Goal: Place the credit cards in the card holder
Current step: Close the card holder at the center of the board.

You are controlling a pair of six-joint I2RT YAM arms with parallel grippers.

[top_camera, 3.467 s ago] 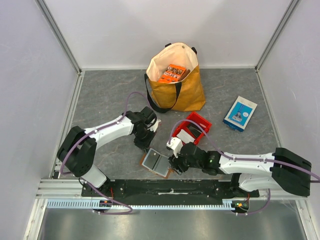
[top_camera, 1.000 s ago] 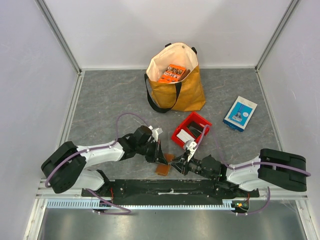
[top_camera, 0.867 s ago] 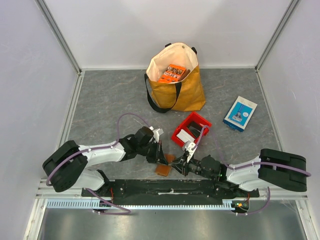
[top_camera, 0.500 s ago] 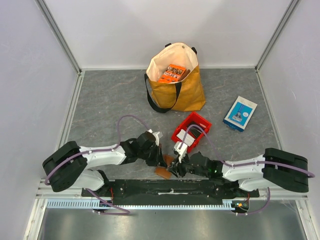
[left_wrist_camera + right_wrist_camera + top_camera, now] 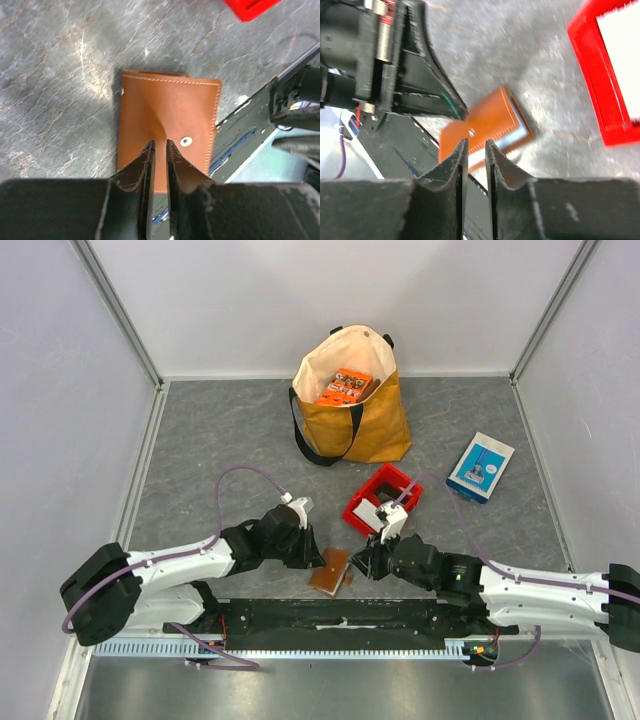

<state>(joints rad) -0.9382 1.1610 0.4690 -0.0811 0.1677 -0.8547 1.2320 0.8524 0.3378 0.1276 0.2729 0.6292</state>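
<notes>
The left fingers (image 5: 314, 556) (image 5: 160, 145) hover just over the card holder (image 5: 329, 571) (image 5: 170, 110), a narrow slit apart, with nothing between them. The card holder lies folded shut and flat at the near edge of the table (image 5: 220, 440), snap side up, between the two arms. In the right wrist view a pale sliver of a card (image 5: 516, 134) peeps from its open side. The right fingers (image 5: 363, 565) (image 5: 476, 142) sit just beside the holder (image 5: 485, 125) on its right, parted a little and holding nothing. Behind them stands a red bin (image 5: 403, 483) (image 5: 585, 65) with a white card (image 5: 365, 512) in it. Farther back is a yellow tote bag (image 5: 365, 430), and well to the right lies a blue-and-white box (image 5: 480, 467).
</notes>
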